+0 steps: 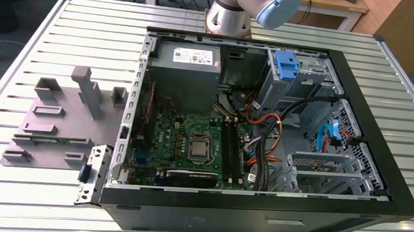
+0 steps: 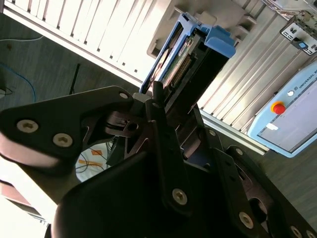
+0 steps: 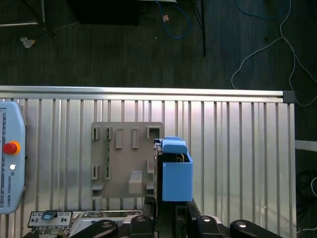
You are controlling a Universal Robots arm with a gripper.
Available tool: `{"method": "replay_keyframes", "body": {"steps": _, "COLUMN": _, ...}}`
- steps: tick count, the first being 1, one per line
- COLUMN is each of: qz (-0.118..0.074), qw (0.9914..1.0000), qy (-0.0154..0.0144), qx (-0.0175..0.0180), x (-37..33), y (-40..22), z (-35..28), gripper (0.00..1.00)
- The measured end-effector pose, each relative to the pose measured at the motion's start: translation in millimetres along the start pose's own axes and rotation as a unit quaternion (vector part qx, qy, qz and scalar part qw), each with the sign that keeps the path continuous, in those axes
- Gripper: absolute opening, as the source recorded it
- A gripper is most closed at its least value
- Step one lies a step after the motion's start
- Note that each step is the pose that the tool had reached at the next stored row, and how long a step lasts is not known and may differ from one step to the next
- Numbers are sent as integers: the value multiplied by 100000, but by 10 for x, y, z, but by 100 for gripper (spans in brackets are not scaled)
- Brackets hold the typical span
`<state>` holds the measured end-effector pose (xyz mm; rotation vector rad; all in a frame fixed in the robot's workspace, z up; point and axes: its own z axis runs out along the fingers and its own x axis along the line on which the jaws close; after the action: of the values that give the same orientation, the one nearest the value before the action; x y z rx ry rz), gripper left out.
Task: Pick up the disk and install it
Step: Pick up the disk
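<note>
Blue plastic of the carrier frame edged the disk [image 2: 184, 65], which sat clamped between the black fingers [image 2: 166, 148] of the gripper [image 2: 177, 116], the jaws closed tight on its flat sides. In the second wrist view the disk stuck out past the fingertips, its connector edge showing and the thick blue tab of the frame at its far end.

In the first wrist view the disk [image 3: 177, 176] appeared end-on below the gripper [image 3: 171, 213]. It was held in the air above the slatted aluminium table [image 3: 237, 148], clear of the surface, over the line where one side of the grey slotted stand [image 3: 124, 158] met bare slats. A teach pendant [image 3: 10, 158] with a red button showed on the stand's other side, away from the disk. What the pendant rested on I could not tell.

In the exterior view the stand [image 1: 60, 122] lay flat near the tabletop's edge at the exterior view's left. The open computer case [image 1: 259, 212] took up the middle of the tabletop and the exterior view's right. Inside the case were a green motherboard [image 1: 190, 142], a grey power supply [image 1: 186, 71] toward the far edge, and a bundle of orange and black cables [image 1: 264, 131]. A narrower blue bracket [image 1: 286, 64] stood in the drive bay at the case's far corner. The arm [image 1: 233, 11] rose at the table's far edge, behind the case.
</note>
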<state>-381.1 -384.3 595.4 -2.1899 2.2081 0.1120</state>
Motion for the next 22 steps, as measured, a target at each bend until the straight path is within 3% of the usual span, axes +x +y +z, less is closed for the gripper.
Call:
{"method": "replay_keyframes", "body": {"steps": 3, "qz": -9, "qw": 100000, "qy": 5, "qx": -8, "x": 0, "y": -8, "z": -1, "gripper": 35}}
{"method": "replay_keyframes", "body": {"steps": 7, "qz": -1, "qw": 100000, "qy": 1, "qx": -4, "x": -1, "y": -76, "z": -2, "gripper": 35}}
{"method": "replay_keyframes", "body": {"steps": 22, "qz": -5, "qw": 100000, "qy": 1, "qx": -4, "x": -4, "y": -496, "z": -3, "gripper": 35}}
